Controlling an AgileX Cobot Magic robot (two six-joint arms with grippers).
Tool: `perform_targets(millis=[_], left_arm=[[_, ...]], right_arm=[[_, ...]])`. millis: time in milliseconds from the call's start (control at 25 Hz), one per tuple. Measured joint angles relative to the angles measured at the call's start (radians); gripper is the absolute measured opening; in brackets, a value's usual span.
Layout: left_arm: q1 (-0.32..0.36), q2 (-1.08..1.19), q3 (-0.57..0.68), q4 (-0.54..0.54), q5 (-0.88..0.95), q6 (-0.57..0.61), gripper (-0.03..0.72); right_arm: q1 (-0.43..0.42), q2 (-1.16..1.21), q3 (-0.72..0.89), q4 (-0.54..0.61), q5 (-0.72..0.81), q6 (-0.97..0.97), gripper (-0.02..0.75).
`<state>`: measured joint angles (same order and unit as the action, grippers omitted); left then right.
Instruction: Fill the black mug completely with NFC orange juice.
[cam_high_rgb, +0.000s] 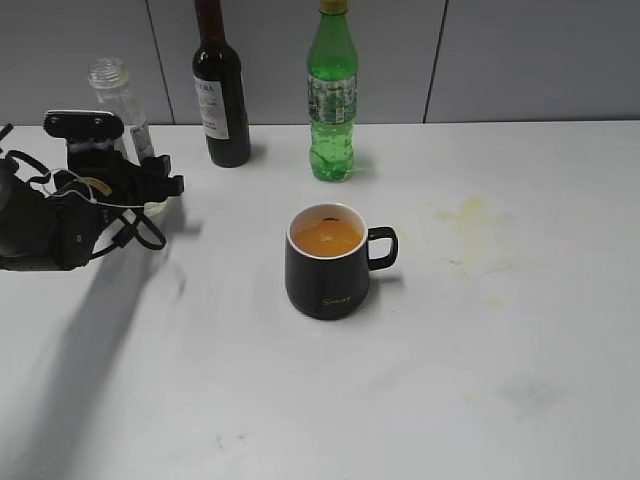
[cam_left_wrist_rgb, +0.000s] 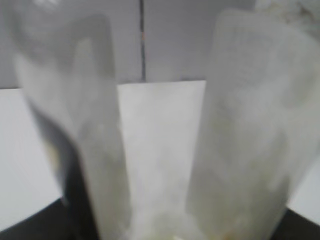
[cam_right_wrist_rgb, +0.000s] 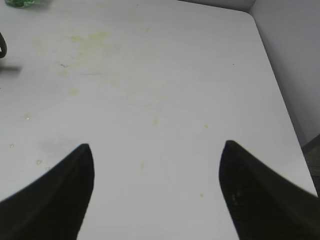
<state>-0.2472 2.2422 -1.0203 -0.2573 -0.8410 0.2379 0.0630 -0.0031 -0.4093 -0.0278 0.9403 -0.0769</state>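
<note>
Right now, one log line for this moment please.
mug: holds orange juice, near full | left tool: around upright clear bottle | right tool: open, empty, over table

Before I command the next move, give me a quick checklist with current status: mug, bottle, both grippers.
1. Mug upright on the table: ok.
2. Mug full: not ok; the juice sits just below the rim.
3. Clear bottle upright at the left gripper: ok; what shows of it looks empty, its lower part is hidden.
4. Left gripper's hold on the bottle: ok; the fingers are closed on it, and the left wrist view shows it between them.
5. Right gripper open, holding nothing: ok.
6. Table clean: not ok; yellowish stains lie right of the mug.
</note>
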Motion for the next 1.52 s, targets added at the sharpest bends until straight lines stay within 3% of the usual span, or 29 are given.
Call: perform_targets(millis=[200,480,960,1520], left_arm=[[0.000,0.032,-0.031,0.052,-0.012,-0.010,0.484],[0.000,0.033,-0.033,0.063,-0.015,-0.047,0.603],[-0.018,0.033,-0.033,0.060,-0.016,-0.049,0.614],[-0.035,-0.066,0.193,0.020,-0.064,-0.044,0.614]], right_arm=[[0.000,0.000,0.000,0.000,0.000,0.000,0.592],[0.000,0.000,0.000,0.000,0.000,0.000,0.592],[0.000,0.000,0.000,0.000,0.000,0.000,0.592],[0.000,0.000,0.000,0.000,0.000,0.000,0.592]])
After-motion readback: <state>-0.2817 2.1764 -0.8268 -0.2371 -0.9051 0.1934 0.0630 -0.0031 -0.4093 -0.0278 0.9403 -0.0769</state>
